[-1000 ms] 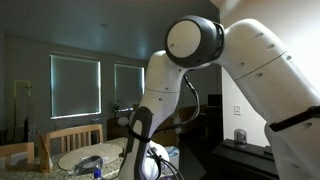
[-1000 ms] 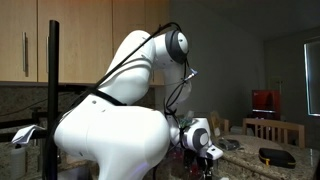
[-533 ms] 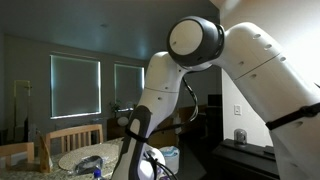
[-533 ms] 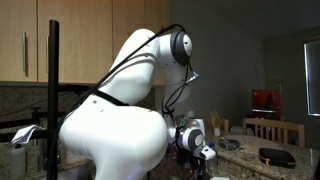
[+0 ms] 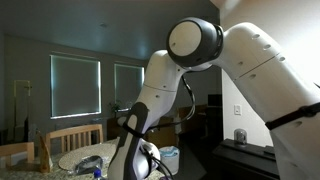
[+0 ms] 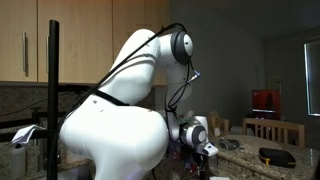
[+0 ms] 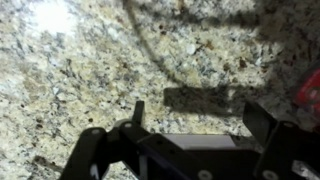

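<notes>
Pincer [image 7: 194, 106] hangs, jaws apart (wrist view only), above granite counter [image 7: 80, 70].

In the wrist view, bare granite countertop [image 7: 80, 80] lies open ahead of the gripper [image 7: 196, 110], whose fingers are spread wide. A red object [image 7: 308, 88] (only its edge shows) blocks the right side.

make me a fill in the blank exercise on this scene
In the wrist view the black end effector hangs with its jaws ____ over the speckled granite countertop. The small object at that view's right edge is ____. In an exterior view, the cabinets behind the white robot arm are made of ____.
Missing words: open; red; wood.
</notes>
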`<state>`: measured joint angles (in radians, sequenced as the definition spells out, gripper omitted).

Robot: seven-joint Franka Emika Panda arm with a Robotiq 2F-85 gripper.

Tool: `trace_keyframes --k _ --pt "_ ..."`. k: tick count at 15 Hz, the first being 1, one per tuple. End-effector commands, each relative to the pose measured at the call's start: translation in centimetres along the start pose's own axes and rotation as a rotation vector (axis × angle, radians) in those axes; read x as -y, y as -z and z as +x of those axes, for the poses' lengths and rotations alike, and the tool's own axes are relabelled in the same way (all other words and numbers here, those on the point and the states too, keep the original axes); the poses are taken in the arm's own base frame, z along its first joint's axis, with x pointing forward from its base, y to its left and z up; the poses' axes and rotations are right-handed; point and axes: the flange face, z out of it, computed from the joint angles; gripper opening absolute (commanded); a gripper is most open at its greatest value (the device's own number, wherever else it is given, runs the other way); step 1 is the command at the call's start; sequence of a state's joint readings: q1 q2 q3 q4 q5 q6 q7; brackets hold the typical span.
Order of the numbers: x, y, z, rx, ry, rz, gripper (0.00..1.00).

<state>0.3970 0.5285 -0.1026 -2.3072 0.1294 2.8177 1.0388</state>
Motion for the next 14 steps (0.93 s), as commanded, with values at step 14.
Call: trace_keyframes --k 14 --pt "-1.9 0.9 2.2 0.102 0.116 -0.057 1.00"
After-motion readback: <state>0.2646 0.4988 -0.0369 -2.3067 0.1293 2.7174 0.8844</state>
